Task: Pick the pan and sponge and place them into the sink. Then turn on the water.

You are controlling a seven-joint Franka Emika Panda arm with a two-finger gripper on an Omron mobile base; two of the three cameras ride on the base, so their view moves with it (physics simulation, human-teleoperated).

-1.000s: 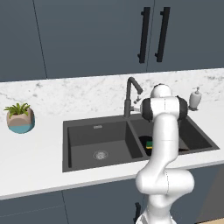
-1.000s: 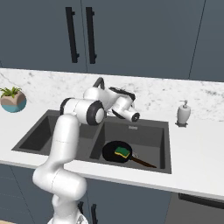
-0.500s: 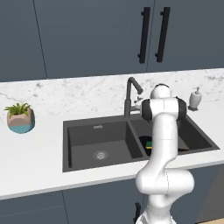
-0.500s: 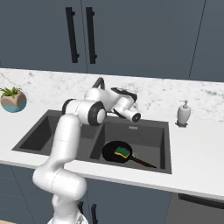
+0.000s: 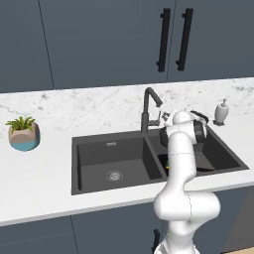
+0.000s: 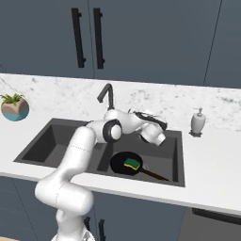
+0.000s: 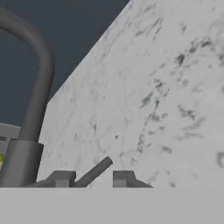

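Hand view gave me the clearest read of the gripper (image 7: 92, 178): its two tips stood a little apart on either side of the thin lever (image 7: 94, 172) at the foot of the faucet (image 7: 35, 87). The lever lay closer to one tip, and I saw no pinch on it. Over the last second the hand had dropped noticeably to the lever beside the faucet and turned, and the arm had lowered its elbow and wrist. The pan (image 6: 123, 164) stayed where it was, in the basin of the sink (image 6: 179, 150) just right of the faucet, with the sponge (image 6: 132, 163) lying on it. I judged both placing steps done and only the water left. No stream fell from the spout in any picture, so I took the tap as not yet on. Right base view showed the pan whole, its handle pointing away from the faucet toward the front right corner of that basin. It gave the fingers too small to judge their gap. Left base view had the arm across that basin, so just a sliver of yellow showed below the faucet. It did lay open the other basin, left of the faucet, with its drain (image 5: 114, 175) bare.
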